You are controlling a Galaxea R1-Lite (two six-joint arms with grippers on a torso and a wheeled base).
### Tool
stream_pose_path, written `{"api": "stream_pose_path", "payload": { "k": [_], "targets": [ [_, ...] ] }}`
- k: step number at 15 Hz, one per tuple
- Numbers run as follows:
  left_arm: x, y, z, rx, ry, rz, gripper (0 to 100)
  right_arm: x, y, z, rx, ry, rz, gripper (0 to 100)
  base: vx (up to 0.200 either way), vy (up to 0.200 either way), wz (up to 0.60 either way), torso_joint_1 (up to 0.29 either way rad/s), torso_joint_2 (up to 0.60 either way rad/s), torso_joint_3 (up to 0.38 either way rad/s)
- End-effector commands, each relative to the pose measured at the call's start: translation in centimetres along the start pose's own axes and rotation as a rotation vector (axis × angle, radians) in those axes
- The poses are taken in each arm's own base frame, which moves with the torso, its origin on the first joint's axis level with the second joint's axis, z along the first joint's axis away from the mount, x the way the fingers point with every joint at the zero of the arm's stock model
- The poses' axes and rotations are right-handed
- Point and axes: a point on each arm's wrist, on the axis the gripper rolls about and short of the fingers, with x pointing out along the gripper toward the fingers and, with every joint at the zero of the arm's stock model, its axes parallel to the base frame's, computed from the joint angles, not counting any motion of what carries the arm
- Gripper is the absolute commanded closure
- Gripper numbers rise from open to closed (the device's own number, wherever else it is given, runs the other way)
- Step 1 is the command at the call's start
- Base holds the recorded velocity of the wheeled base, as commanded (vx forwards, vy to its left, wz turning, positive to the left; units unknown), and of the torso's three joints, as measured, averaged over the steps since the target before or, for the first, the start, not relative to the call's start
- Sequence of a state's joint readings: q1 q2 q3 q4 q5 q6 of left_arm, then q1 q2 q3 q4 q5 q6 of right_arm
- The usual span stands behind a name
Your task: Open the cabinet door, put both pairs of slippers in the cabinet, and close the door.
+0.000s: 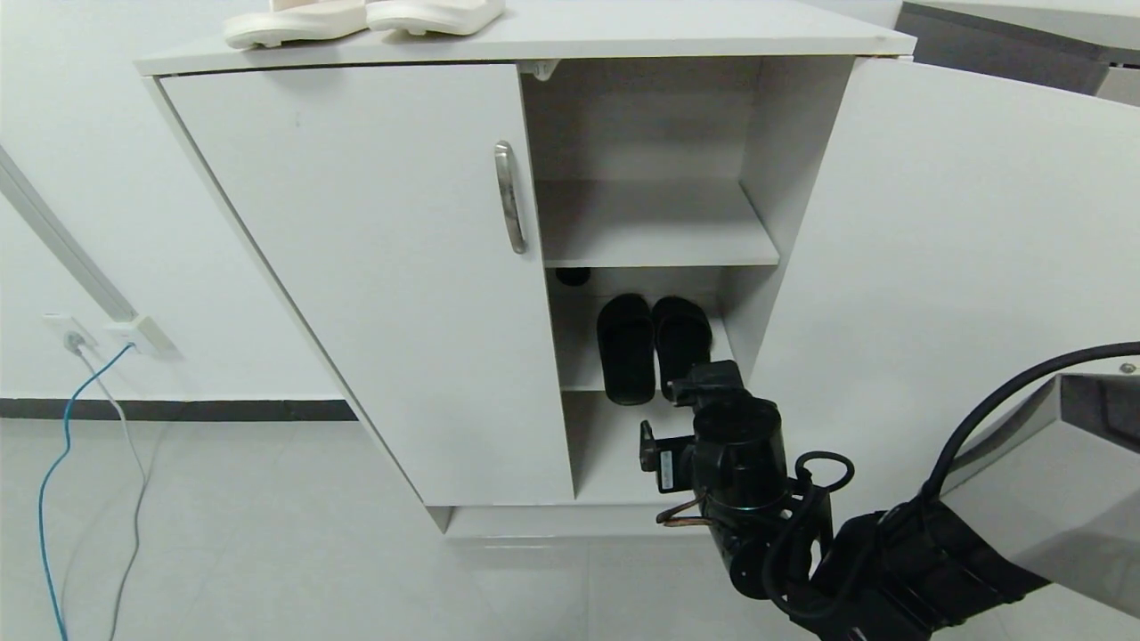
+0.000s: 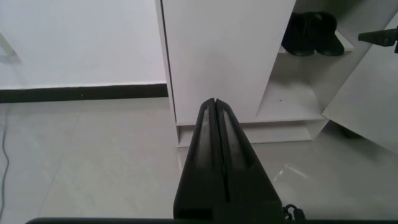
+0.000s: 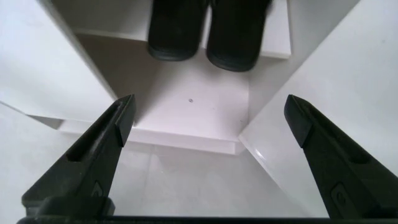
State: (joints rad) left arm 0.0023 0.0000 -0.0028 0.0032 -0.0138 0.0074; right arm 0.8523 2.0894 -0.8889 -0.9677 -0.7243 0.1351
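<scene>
On the lower shelf's front edge, black slippers sit side by side: pair one done. White slippers wait on the cabinet top, near the front edge. Right door open, closing left to do. Right gripper wide, empty, by the bottom compartment; left gripper pinched closed, empty

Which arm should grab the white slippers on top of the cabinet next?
Probably right. The right gripper is open at the cabinet; the left gripper is shut, farther back. The white slippers lie on its top.
</scene>
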Motion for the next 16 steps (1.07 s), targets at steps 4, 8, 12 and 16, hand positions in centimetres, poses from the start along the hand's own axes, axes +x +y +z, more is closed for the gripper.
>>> {"api": "stream_pose_path", "payload": {
  "k": [4,8,12,16],
  "targets": [
    [0.01,0.00,0.00,0.000,0.003,0.001,100,0.00,-0.05,0.05,0.001,-0.001,-0.004,0,0.000,0.000,0.00,0.000,0.00,0.000],
    [0.01,0.00,0.00,0.000,0.003,-0.001,100,0.02,-0.04,-0.01,0.000,0.000,-0.004,0,0.000,0.000,0.00,0.000,0.00,0.000],
    [0.01,0.00,0.00,0.000,0.003,-0.001,100,-0.01,0.00,-0.11,-0.004,0.002,-0.003,0,0.000,0.000,0.00,0.000,0.00,0.000],
    [0.01,0.00,0.00,0.000,0.003,-0.001,100,-0.11,0.05,-0.19,-0.007,0.004,0.000,0,0.000,0.000,0.00,0.001,0.00,0.024]
  ]
}}
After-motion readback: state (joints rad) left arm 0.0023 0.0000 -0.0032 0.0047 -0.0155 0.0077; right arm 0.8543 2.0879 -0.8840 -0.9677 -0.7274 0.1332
